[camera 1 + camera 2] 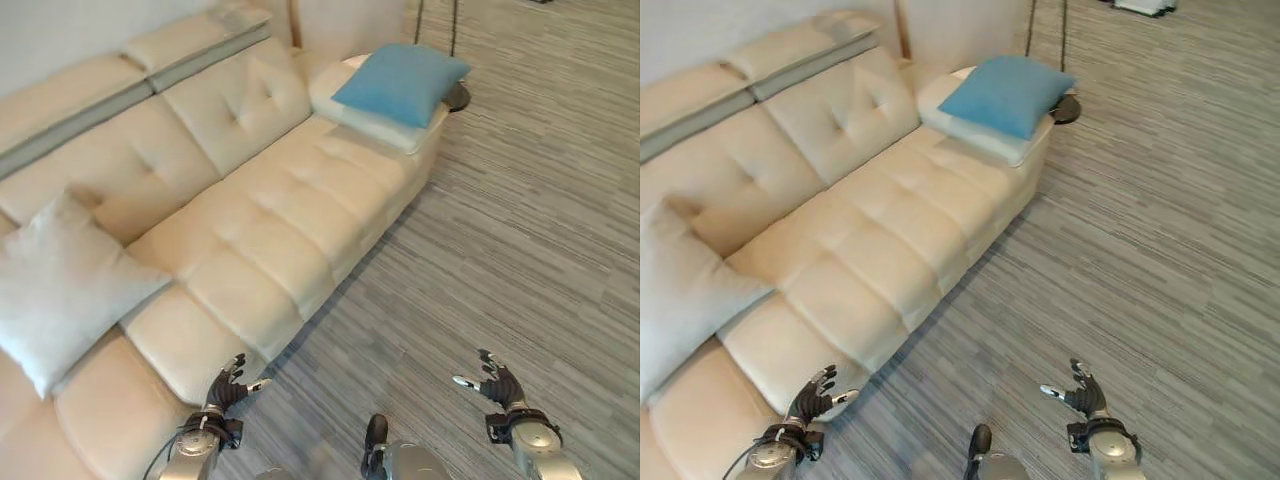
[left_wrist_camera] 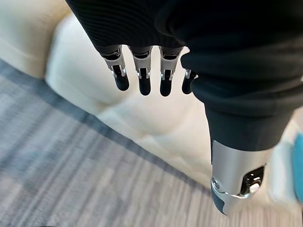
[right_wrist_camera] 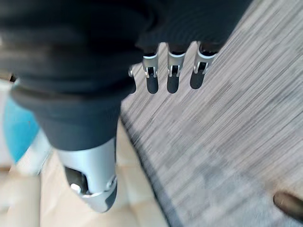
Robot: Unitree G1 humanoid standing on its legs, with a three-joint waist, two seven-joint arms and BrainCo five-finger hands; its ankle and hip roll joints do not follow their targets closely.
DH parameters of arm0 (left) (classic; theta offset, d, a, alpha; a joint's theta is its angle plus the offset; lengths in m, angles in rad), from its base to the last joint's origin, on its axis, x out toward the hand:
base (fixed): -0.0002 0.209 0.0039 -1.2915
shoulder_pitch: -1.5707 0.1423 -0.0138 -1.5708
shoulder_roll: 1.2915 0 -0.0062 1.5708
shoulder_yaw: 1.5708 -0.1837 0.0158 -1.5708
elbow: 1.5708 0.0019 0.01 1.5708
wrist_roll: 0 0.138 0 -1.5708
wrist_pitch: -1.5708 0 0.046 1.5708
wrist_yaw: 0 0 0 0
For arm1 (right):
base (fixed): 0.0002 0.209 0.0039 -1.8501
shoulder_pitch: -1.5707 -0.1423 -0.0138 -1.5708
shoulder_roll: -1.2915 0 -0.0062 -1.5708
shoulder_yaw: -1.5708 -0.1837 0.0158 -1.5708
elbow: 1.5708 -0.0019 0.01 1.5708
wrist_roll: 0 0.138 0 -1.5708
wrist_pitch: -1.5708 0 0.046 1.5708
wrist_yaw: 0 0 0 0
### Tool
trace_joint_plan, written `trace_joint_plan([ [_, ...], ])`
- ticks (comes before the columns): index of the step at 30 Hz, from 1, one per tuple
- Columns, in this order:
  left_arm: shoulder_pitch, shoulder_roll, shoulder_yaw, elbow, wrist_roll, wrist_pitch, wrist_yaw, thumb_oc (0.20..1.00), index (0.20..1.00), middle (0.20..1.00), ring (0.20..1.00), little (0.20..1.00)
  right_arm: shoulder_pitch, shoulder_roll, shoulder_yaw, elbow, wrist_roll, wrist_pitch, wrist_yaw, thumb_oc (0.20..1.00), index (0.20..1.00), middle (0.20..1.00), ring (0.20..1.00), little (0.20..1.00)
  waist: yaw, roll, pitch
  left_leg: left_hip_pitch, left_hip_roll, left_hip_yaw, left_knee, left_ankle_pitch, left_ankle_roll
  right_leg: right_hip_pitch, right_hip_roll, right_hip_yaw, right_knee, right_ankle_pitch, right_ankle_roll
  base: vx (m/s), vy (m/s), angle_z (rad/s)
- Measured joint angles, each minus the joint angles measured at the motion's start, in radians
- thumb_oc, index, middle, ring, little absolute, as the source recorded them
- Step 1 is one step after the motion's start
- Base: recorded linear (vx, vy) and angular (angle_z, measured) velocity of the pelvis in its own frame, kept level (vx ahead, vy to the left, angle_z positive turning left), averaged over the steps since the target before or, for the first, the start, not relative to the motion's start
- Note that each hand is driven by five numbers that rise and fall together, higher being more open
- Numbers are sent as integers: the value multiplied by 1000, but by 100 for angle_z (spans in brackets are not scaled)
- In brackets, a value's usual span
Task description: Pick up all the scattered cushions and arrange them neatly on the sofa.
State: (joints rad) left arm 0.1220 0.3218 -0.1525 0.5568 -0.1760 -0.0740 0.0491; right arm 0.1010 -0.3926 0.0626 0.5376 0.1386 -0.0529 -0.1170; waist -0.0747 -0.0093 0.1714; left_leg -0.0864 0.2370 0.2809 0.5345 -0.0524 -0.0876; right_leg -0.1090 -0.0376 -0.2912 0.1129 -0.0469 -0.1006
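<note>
Blue cushion point(image 1: 402, 82) on the sofa's point(image 1: 290, 215) far end; both hands point(image 1: 228, 385) point(image 1: 497, 383) empty.

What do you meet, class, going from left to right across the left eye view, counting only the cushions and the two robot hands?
Grey cushion → left hand → white cushion → blue cushion → right hand.

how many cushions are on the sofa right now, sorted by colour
Blue cushion: 1
White cushion, under the blue one: 1
Light grey cushion, at the near end of the sofa: 1
Total: 3
</note>
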Motion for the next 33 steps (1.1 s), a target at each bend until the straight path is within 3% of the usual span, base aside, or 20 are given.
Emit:
trace_joint_plan([
  [1, -14, -3, -12, -17, 0, -1, -2, 1000, 1000, 1000, 1000, 1000, -15, 0, -1, -15, 0, 2, -3, 1000, 1000, 1000, 1000, 1000, 14, -28, 14, -55, -127, -120, -64, -66, 15, 2, -6, 67, -22, 10, -6, 326, -80, -103],
  [2, -15, -2, -12, -28, 0, -2, -4, 1000, 1000, 1000, 1000, 1000, -21, 4, 2, -28, 0, 0, -2, 1000, 1000, 1000, 1000, 1000, 25, -28, 18, -88, -168, -136, -115, -69, 19, 11, -7, 80, -40, 48, 10, 329, -63, -111],
  [3, -16, -5, -12, -29, 1, -1, -8, 1000, 1000, 1000, 1000, 1000, -22, 6, 3, -35, 0, -7, -2, 1000, 1000, 1000, 1000, 1000, 22, -24, 25, -157, -189, -147, -185, -63, 21, 49, 27, 104, -90, 33, 0, 345, -49, -71],
  [5, -16, -3, -12, -32, 1, -1, -8, 1000, 1000, 1000, 1000, 1000, -12, 14, 9, -30, 0, -2, -2, 1000, 1000, 1000, 1000, 1000, 37, -29, 33, -192, -207, -174, -302, -25, 19, 78, 50, 122, -108, 53, 4, 367, -27, -67],
  [7, 7, -4, -10, -29, 2, 2, -10, 1000, 1000, 1000, 1000, 1000, -6, 14, 16, -17, 0, -4, -5, 1000, 1000, 1000, 1000, 1000, 48, -18, 32, -243, -227, -246, -424, 38, 4, 134, 95, 167, -150, 27, -21, 381, 9, -83],
  [11, 4, -6, -2, -24, 6, 11, -10, 1000, 1000, 1000, 1000, 1000, -8, 20, 16, 4, 0, -4, -5, 1000, 1000, 1000, 1000, 1000, 93, 1, 41, -298, -236, -238, -524, 83, 16, 183, 137, 272, -166, 17, -37, 382, 81, -89],
  [13, 21, -2, 1, -25, 10, 16, -10, 1000, 1000, 1000, 1000, 1000, -5, 22, 15, 4, 0, 2, -1, 1000, 1000, 1000, 1000, 1000, 98, 6, 41, -284, -251, -227, -491, 87, 36, 230, 135, 337, -163, -38, -11, 604, 200, -86],
  [14, 44, -4, 4, -32, 10, 16, -10, 1000, 1000, 1000, 1000, 1000, 1, 26, 10, 2, 0, 1, -1, 1000, 1000, 1000, 1000, 1000, 128, 11, 33, -232, -236, -214, -516, 92, 50, 230, 143, 389, -109, -66, 11, 503, 194, -118],
  [16, 80, 1, 8, -33, 10, 21, -13, 1000, 1000, 1000, 1000, 1000, 11, 38, 9, -17, 1, -4, 2, 1000, 1000, 1000, 1000, 1000, 123, -2, 14, -186, -249, -185, -507, 174, 93, 211, 110, 427, 26, -173, 58, 445, 168, -101],
  [17, 80, 1, 8, -33, 10, 22, -12, 1000, 1000, 1000, 1000, 1000, 13, 37, 16, -24, 0, -2, 9, 1000, 1000, 1000, 1000, 1000, 118, -9, 15, -171, -255, -174, -494, 174, 94, 181, 101, 423, 120, -202, 101, 336, 143, -66],
  [18, 91, 6, 7, -36, 10, 21, -13, 1000, 1000, 1000, 1000, 1000, 22, 45, 23, -38, 0, -2, 18, 1000, 1000, 1000, 1000, 1000, 127, -16, 7, -145, -266, -148, -484, 212, 168, 148, 78, 406, 231, -256, 181, 324, 151, -43],
  [20, 55, 21, 7, -36, 9, 20, -11, 1000, 1000, 1000, 1000, 1000, 8, 59, 50, -45, 0, -2, 27, 1000, 1000, 1000, 1000, 1000, 115, -56, -4, -115, -294, -122, -475, 141, 191, 65, 40, 381, 445, -246, 236, 375, 194, -41],
  [21, 41, 26, 6, -35, 9, 20, -9, 1000, 1000, 1000, 1000, 1000, -3, 71, 51, -53, 0, -2, 32, 1000, 1000, 1000, 1000, 1000, 118, -55, -2, -101, -297, -111, -477, 141, 199, -3, 18, 336, 564, -255, 254, 340, 177, -44],
  [23, 8, 26, -4, -35, 9, 20, -8, 1000, 1000, 1000, 1000, 1000, -22, 80, 54, -86, -1, -6, 37, 1000, 1000, 1000, 1000, 1000, 104, -35, 9, -49, -299, -109, -507, 128, 213, -89, -39, 238, 665, -258, 234, 388, 125, -22],
  [24, -17, 24, 0, -32, 8, 15, -3, 1000, 1000, 1000, 1000, 1000, -29, 75, 71, -95, -1, -5, 38, 1000, 1000, 1000, 1000, 1000, 100, -21, 28, 7, -296, -115, -532, 87, 229, -153, -92, 145, 592, -255, 220, 558, 26, -4],
  [26, -20, 27, 6, -32, 8, 13, -1, 1000, 1000, 1000, 1000, 1000, -46, 75, 87, -105, -1, -5, 40, 1000, 1000, 1000, 1000, 1000, 92, -8, 38, 31, -289, -108, -540, 73, 217, -216, -112, 94, 440, -219, 203, 527, -51, -9],
  [27, -17, 28, 8, -25, 9, 13, 1, 1000, 1000, 1000, 1000, 1000, -52, 78, 87, -104, -1, -4, 41, 1000, 1000, 1000, 1000, 1000, 98, -14, 53, 52, -291, -87, -543, 67, 198, -247, -115, 71, 285, -158, 211, 466, -113, -22],
  [29, -18, 13, 31, 14, 9, 15, 2, 1000, 1000, 1000, 1000, 1000, -69, 75, 85, -109, -1, -3, 40, 1000, 1000, 1000, 1000, 1000, 85, -14, 77, 73, -295, -96, -526, -1, 163, -300, -117, 66, 71, -34, 243, 578, -148, -9],
  [30, -9, 11, 41, 23, 9, 20, 6, 1000, 1000, 1000, 1000, 1000, -64, 78, 84, -109, -1, -1, 38, 1000, 1000, 1000, 1000, 1000, 76, -20, 87, 94, -301, -95, -513, -12, 154, -304, -131, 62, -39, 25, 237, 478, -133, 14],
  [33, 2, 11, 44, 21, 9, 20, 10, 1000, 1000, 1000, 1000, 1000, -36, 78, 82, -101, -8, 3, 39, 1000, 1000, 1000, 1000, 1000, 67, -27, 88, 163, -294, -132, -508, -75, 132, -310, -142, 70, -94, 98, 241, 515, -172, 30],
])
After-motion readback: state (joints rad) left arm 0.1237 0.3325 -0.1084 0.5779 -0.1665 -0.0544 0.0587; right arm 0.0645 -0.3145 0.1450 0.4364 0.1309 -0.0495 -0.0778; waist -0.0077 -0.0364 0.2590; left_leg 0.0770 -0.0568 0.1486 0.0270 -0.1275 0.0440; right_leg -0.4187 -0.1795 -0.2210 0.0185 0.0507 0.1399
